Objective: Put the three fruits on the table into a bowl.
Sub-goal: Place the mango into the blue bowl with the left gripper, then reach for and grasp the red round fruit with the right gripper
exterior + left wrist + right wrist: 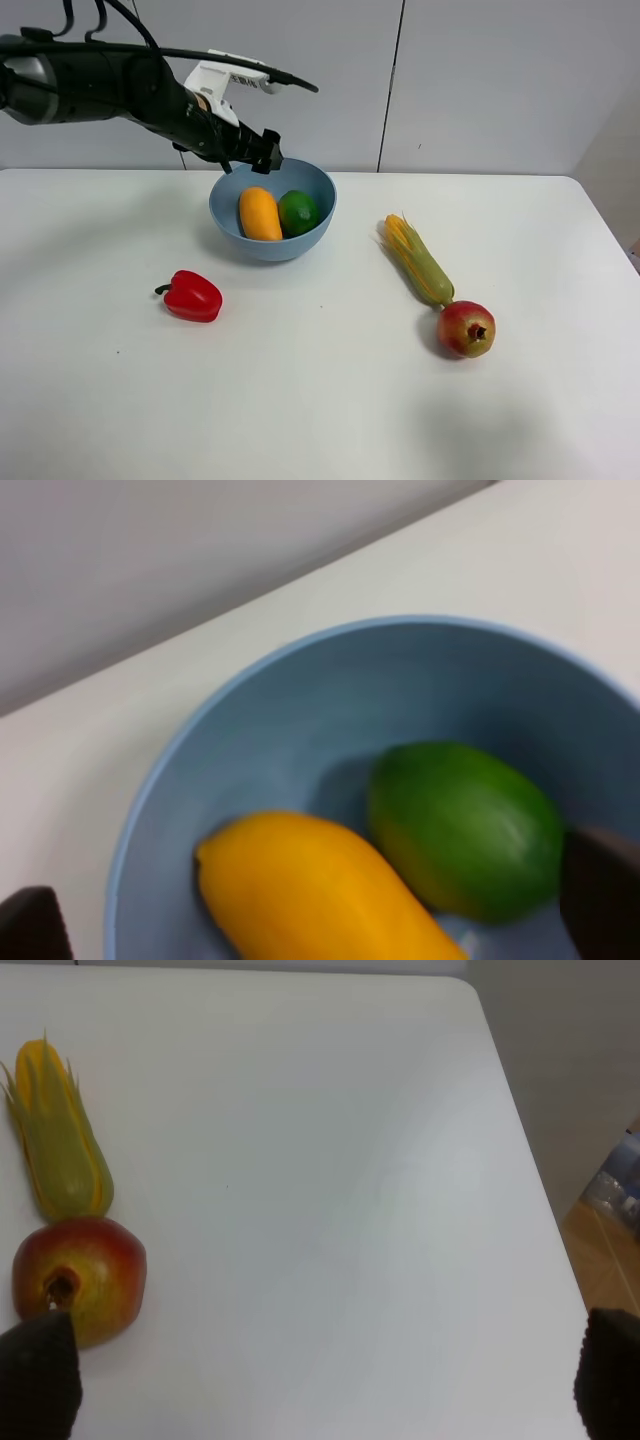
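Observation:
The light-blue bowl [272,247] stands at the back middle of the white table [330,400]. The orange-yellow mango [260,213] and the green lime [298,212] lie side by side inside it. My left gripper [252,150] hovers open and empty over the bowl's back left rim. The left wrist view shows the bowl [300,730], mango [320,890] and lime [465,830] below the spread fingertips [600,895]. The pomegranate [466,328] lies on the table at the right, touching the corn's green end. My right gripper [322,1380] is open above the table, beside the pomegranate [85,1275].
A red bell pepper [190,295] lies left of centre, in front of the bowl. A corn ear [420,262] lies diagonally between bowl and pomegranate, also in the right wrist view [60,1135]. The table's right edge [520,1160] is near the right gripper.

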Controlling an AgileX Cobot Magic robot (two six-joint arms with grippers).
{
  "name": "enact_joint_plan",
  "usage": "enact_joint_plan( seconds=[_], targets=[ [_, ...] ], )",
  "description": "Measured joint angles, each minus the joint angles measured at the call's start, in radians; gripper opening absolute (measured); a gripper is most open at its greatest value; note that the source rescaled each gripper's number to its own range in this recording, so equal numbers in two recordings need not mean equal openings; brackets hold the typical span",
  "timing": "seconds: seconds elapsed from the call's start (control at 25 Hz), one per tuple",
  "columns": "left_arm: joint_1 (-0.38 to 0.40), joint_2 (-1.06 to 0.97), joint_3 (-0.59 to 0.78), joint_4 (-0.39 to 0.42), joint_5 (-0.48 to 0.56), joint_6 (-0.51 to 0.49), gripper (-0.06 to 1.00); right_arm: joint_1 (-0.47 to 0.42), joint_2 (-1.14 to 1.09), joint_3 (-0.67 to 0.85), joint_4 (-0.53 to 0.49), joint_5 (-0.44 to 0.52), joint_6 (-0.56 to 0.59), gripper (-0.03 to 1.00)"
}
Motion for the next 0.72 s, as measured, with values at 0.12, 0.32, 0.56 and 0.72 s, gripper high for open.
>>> enact_joint_plan(
  seconds=[0.12,0.32,0.56,0.72],
  targets=[
    [-0.016,-0.075,0.000,0.002,0.099,0.012,0.98,0.000,0.000,0.000,0.000,0.000,0.000,1.00],
    [-0.021,-0.183,0.000,0.004,0.241,0.073,0.98,0.000,0.000,0.000,0.000,0.000,0.000,1.00],
    [0.029,-0.254,0.000,0.052,0.338,0.080,0.98,0.000,0.000,0.000,0.000,0.000,0.000,1.00],
    [0.202,-0.317,0.000,0.115,0.347,0.080,0.98,0.000,0.000,0.000,0.000,0.000,0.000,1.00]
  ],
)
